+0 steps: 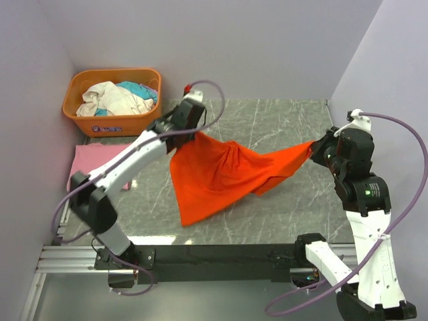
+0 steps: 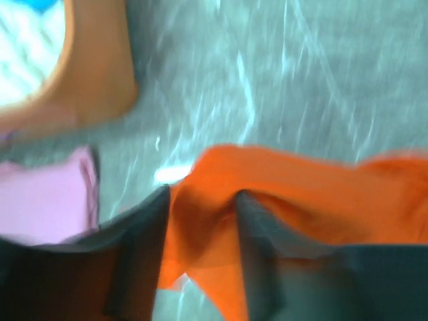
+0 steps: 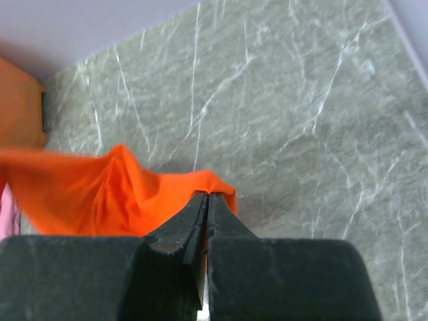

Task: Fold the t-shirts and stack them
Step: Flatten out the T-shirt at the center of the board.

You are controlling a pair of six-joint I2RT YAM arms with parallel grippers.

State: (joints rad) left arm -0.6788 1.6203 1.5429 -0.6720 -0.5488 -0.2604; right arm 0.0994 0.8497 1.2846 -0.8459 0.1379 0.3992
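The orange-red t-shirt (image 1: 221,174) is stretched in the air between both grippers, and its lower part hangs down to the grey marble table. My left gripper (image 1: 198,134) is letting go of its left end; in the left wrist view (image 2: 204,194) a bunch of orange cloth (image 2: 301,194) fills the gap between the dark fingers. My right gripper (image 1: 314,148) is shut on the shirt's right end, with the jaws pressed together on a fold of the shirt (image 3: 100,194) in the right wrist view (image 3: 207,195). The light pink t-shirt (image 1: 90,160) lies flat at the table's left edge and also shows in the left wrist view (image 2: 40,207).
An orange plastic basket (image 1: 114,124) with several crumpled clothes stands at the back left, just behind the pink shirt; it also shows in the left wrist view (image 2: 100,67) and in the right wrist view (image 3: 20,107). Lilac walls close in the table on three sides.
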